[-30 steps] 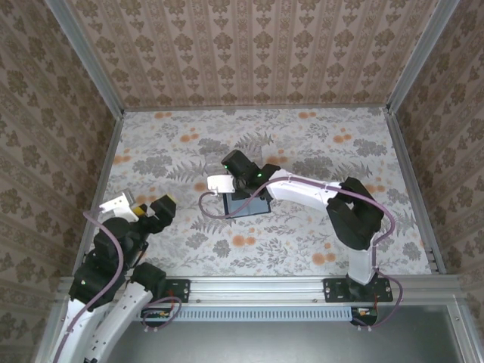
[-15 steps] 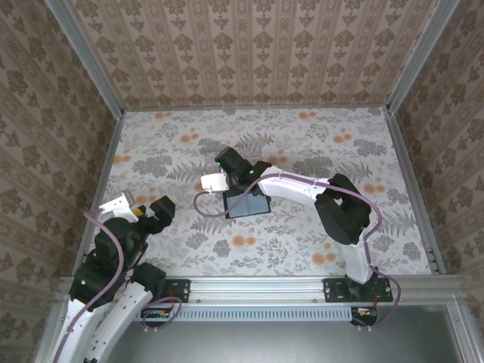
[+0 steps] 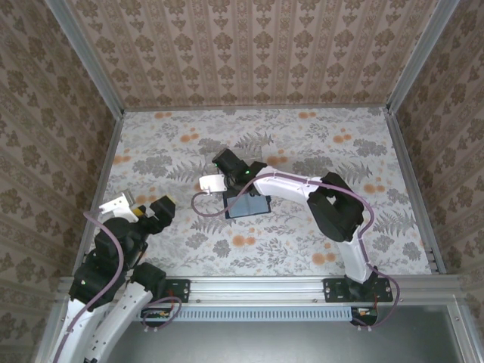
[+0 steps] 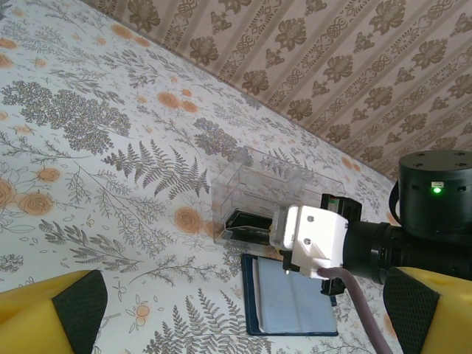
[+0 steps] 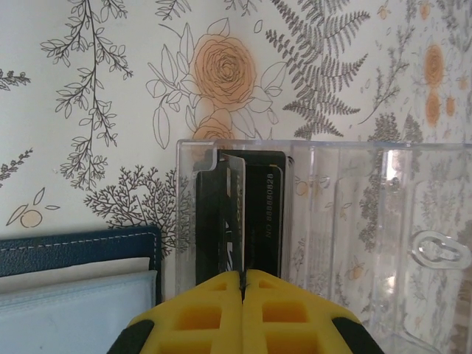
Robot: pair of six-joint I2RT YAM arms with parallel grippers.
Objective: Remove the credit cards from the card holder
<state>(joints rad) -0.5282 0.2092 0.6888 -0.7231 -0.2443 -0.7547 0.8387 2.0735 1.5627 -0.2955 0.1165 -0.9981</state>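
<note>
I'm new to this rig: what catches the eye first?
Centre of the floral table: the right gripper, shut on a dark credit card, holds it in a clear plastic box. Beside it lies the open navy card holder; the left gripper sits open, near-left.

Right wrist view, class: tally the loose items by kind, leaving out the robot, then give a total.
cards: 2
clear box: 1
card holder: 1
total: 4
</note>
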